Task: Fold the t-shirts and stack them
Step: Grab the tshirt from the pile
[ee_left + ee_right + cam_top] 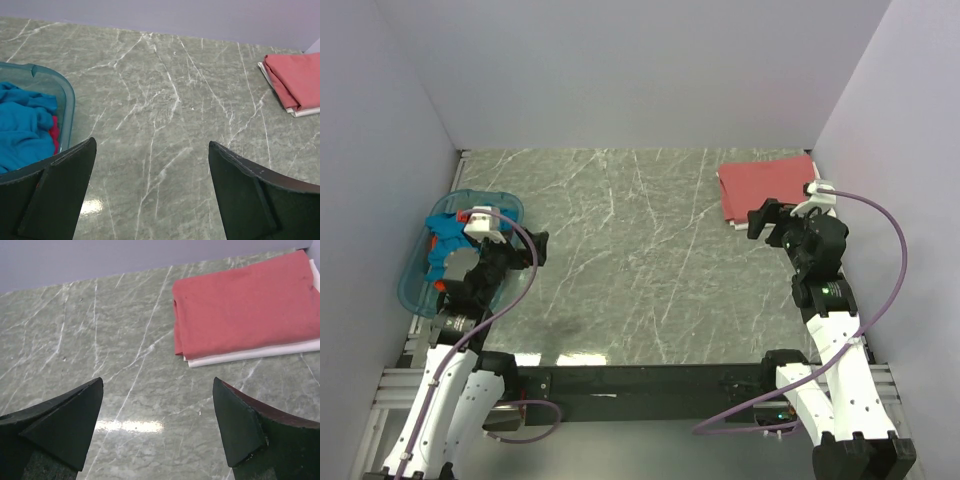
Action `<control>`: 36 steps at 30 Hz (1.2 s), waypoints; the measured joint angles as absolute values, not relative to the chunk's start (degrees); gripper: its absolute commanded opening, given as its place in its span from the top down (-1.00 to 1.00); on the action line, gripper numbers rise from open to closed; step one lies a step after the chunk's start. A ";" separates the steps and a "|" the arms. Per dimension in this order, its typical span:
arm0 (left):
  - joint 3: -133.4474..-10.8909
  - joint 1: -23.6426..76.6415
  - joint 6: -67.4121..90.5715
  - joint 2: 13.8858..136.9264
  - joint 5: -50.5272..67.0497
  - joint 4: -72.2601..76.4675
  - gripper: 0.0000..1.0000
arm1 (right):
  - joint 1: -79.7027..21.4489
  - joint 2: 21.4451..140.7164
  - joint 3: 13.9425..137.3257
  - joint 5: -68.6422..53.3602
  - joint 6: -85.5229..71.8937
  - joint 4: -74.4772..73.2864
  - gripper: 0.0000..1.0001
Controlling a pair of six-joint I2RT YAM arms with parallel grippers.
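Left tool (152, 146), right tool (157, 382): open, empty. Folded dusty-red t-shirt (767, 188) upper right seeds the stack; crumpled teal t-shirt (22, 125) queued in translucent blue tub (71, 97).

Folded red t-shirt (767, 187) far right, blue tub (413, 282) left, marble table (640, 250)

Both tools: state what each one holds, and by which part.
Nothing is held: the left tool and the right tool both stand open and empty.
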State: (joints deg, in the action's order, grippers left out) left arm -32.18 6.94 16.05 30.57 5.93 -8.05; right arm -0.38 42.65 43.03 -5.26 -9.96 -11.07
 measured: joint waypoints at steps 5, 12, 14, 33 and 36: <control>-33.85 6.94 18.65 32.60 3.81 -9.56 -0.99 | -0.38 42.61 42.54 -13.74 -1.56 -11.99 -0.90; -40.10 5.54 26.74 39.38 -2.17 -16.29 -0.99 | -0.38 42.72 41.67 -24.12 8.82 -16.05 -0.87; -41.71 3.66 28.88 40.66 -3.44 -18.90 -0.96 | -0.38 42.70 41.67 -25.50 10.15 -16.64 -0.87; -49.12 -12.40 44.95 67.53 -14.37 -26.68 -0.44 | -0.38 42.48 41.67 -29.61 11.66 -18.92 -0.84; -49.60 -12.86 45.36 69.93 -15.27 -26.13 -0.19 | -0.38 42.48 41.67 -29.61 11.66 -18.92 -0.84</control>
State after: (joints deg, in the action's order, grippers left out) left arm -49.60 -12.86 45.36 69.93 -15.27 -26.13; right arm -0.38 42.48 41.67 -29.61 11.66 -18.92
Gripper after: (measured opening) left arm 0.658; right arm 0.921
